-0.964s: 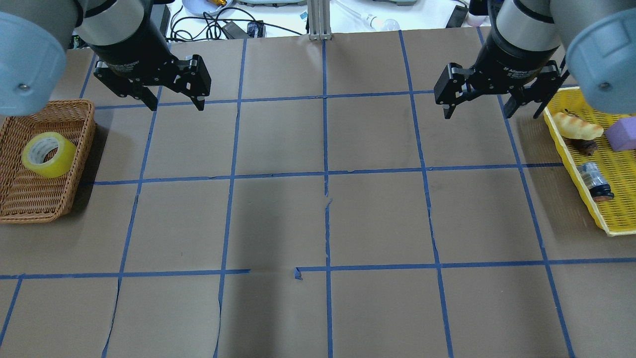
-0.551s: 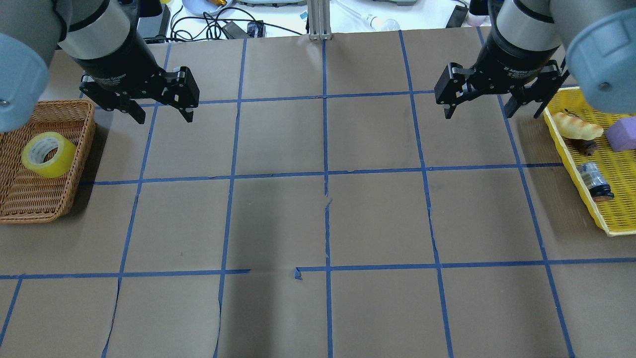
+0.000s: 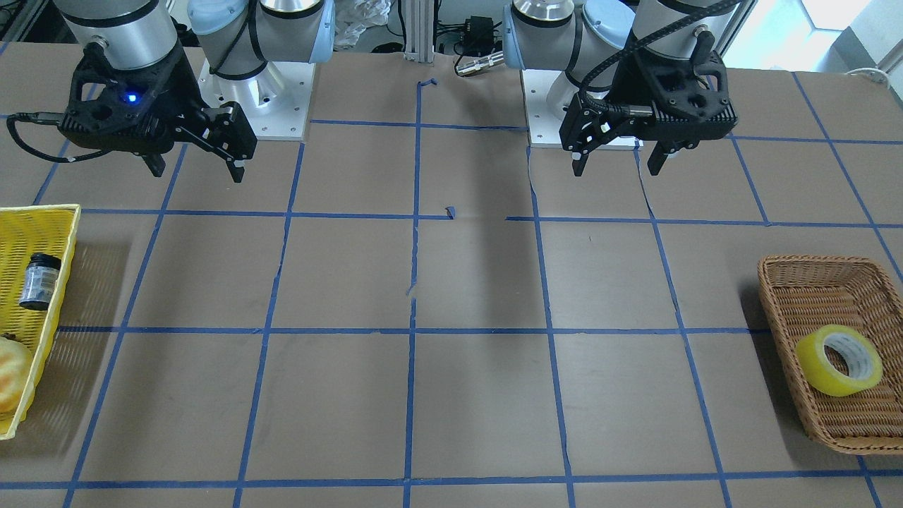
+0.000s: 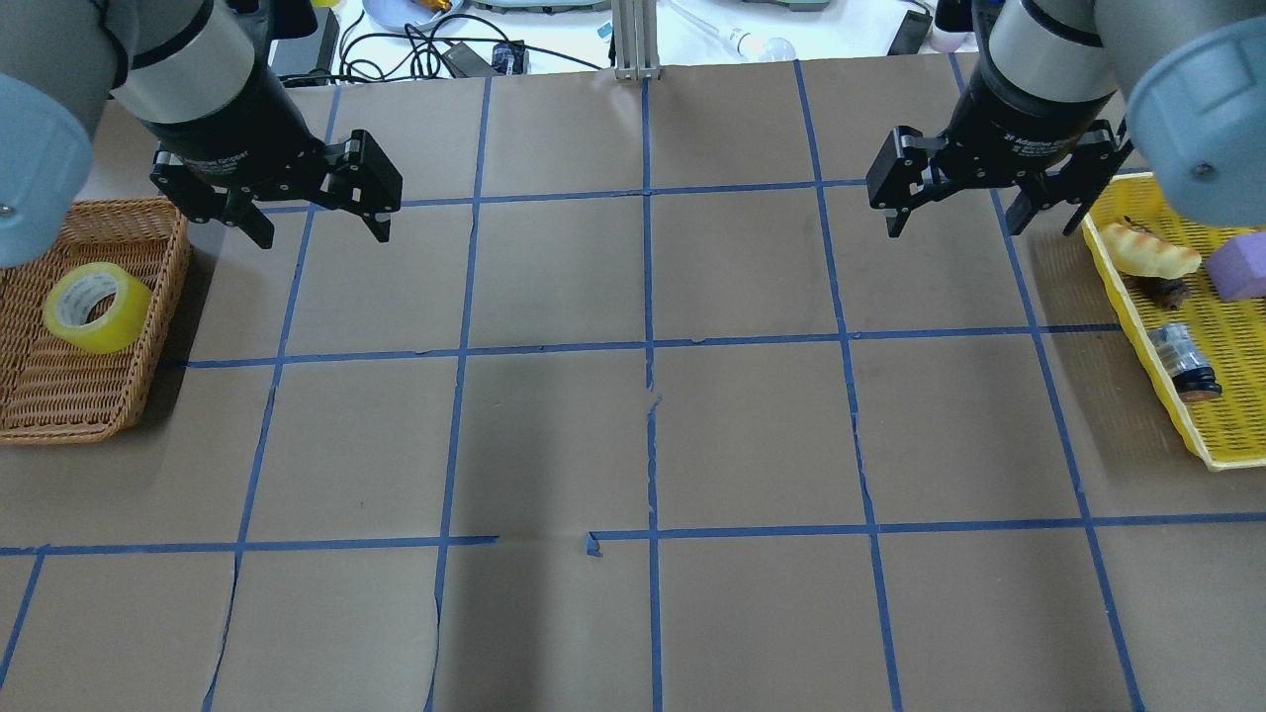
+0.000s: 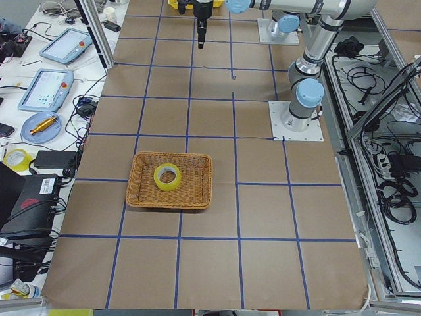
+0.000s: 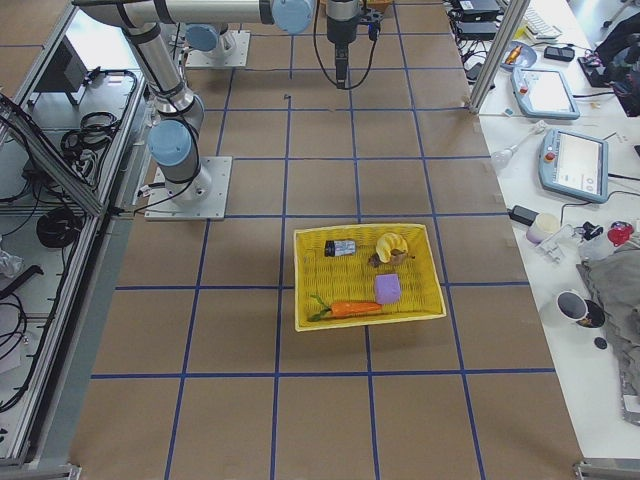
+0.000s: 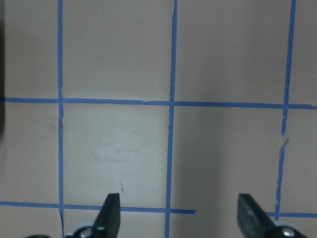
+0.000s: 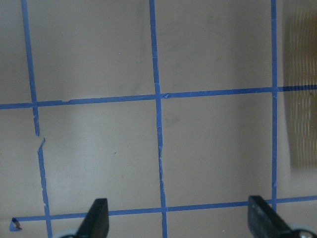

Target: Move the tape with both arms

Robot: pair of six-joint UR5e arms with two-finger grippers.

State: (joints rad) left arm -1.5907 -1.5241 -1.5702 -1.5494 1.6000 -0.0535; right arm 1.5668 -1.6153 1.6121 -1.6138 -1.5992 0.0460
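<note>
tape (image 3: 815, 370) lies in wicker basket (image 3: 822, 261) — left gripper (image 3: 617, 171) and right gripper (image 3: 197, 174) both spread wide, empty.

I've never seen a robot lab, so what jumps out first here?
A glossy yellow tape roll rests in a wicker basket at the robot's left end of the table; a bright yellow tray sits at the right end. Between them the left pincer and right pincer hang open, empty.

Surface (image 4: 554, 445): brown paper, blue tape grid (image 4: 650, 344), below the fingers (image 4: 376, 222).
Aluminium post (image 4: 636, 40): beyond the fingers, centred.
White bench (image 5: 82, 82): teach pendants (image 5: 46, 89), cables (image 4: 396, 44).
Light: soft, even.
</note>
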